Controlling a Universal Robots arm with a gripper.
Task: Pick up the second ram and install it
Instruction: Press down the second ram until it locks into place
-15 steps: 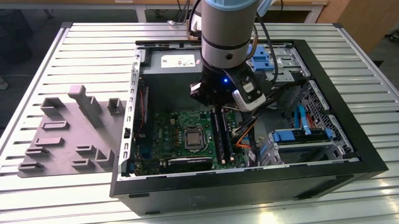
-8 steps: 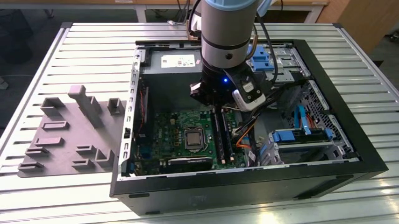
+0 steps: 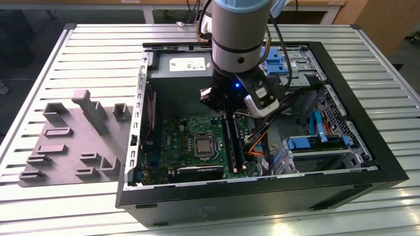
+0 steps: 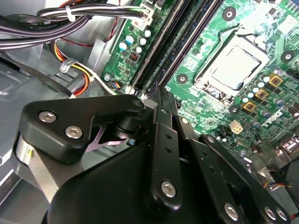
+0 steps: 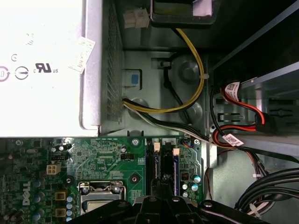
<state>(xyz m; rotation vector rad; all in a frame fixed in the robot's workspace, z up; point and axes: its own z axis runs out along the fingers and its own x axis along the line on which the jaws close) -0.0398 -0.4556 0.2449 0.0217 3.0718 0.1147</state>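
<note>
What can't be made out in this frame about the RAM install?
- Fingertips of the gripper: in both wrist views its own body covers them; in the exterior view the arm does.
- The second ram: can't tell whether it is seated; the gripper hides the slots below it.
- Slot clips: too small in the exterior view.

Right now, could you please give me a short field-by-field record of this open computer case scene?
setting: open black computer case on a slatted metal table
arm: black gripper lowered inside the case over the green motherboard
nearest: long black slot rails
beside case: light grey moulded tray, at the exterior view's left
processor socket: square silver socket with a processor in it
</note>
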